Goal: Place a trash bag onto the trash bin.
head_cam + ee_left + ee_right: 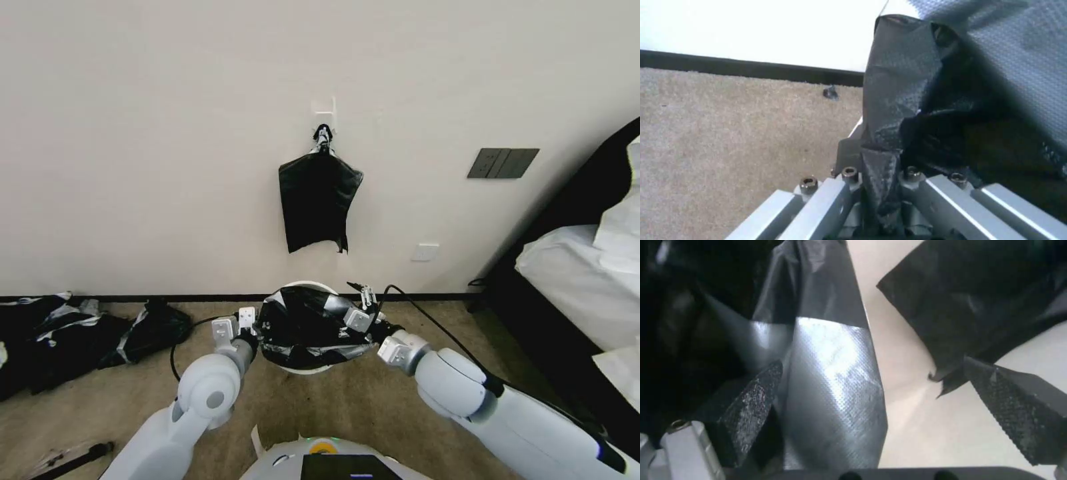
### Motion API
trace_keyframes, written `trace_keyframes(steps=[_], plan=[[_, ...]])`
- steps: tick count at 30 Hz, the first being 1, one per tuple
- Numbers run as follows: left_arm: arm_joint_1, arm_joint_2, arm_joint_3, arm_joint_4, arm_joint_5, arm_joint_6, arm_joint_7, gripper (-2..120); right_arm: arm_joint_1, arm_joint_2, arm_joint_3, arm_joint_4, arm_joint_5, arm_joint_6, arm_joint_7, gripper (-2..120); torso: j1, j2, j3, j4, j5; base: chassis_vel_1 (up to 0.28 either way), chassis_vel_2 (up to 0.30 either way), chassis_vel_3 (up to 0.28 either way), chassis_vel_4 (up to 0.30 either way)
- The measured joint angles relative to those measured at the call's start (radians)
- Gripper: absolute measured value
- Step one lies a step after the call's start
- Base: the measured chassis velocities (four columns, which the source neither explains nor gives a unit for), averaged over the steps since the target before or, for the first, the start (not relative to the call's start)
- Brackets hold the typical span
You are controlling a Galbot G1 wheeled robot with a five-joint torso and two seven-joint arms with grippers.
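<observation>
The trash bin (301, 287) stands on the carpet by the wall, and only parts of its cream-white rim show. The glossy black trash bag (303, 327) lies spread over its mouth. My left gripper (255, 328) is at the bin's left side, shut on a pinched fold of the trash bag (902, 100). My right gripper (355, 305) is at the bin's right side and is open. In the right wrist view its fingers (751, 390) stand wide apart, and the trash bag's film (831, 366) hangs beside one of them.
A flat black bundle of bags (319, 203) hangs from a hook on the wall above the bin. Bulky black sacks (73, 337) lie on the floor at the left. A bed (580, 280) fills the right side. A cable (433, 320) trails across the carpet.
</observation>
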Motion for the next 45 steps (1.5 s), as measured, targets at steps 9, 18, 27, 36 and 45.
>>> trace_keyframes(steps=[9, 18, 27, 36, 45], plan=[[-0.011, -0.006, 0.014, 0.007, -0.012, 0.011, -0.004, 1, -0.004, -0.051, 0.001, 0.003, -0.185, 0.198, -0.174, 100, 0.000, 0.000, 0.000, -0.0002, 0.0000, 0.000, 0.000, 0.000, 0.000], [-0.001, -0.003, 0.014, -0.007, -0.024, 0.021, -0.008, 1, 0.046, -0.056, -0.021, -0.026, -0.297, 0.343, -0.242, 99, 0.000, 0.000, 0.000, -0.0002, 0.0000, 0.000, 0.000, 0.000, 0.000], [0.002, 0.007, 0.019, -0.024, -0.037, 0.025, -0.013, 1, 0.110, -0.066, -0.083, -0.071, -0.397, 0.398, -0.322, 70, 0.000, 0.000, 0.000, -0.0001, 0.0001, 0.000, 0.000, 0.000, 0.000], [0.010, 0.007, 0.026, -0.040, -0.038, 0.028, -0.014, 1, 0.146, -0.097, -0.107, -0.084, -0.464, 0.391, -0.362, 36, 0.000, 0.000, 0.000, -0.0001, -0.0001, 0.000, 0.000, 0.000, 0.000], [0.009, 0.008, 0.029, -0.042, -0.039, 0.030, -0.014, 1, 0.123, -0.099, -0.094, -0.079, -0.424, 0.401, -0.338, 7, 0.000, 0.000, 0.000, -0.0002, 0.0000, 0.000, 0.000, 0.000, 0.000]])
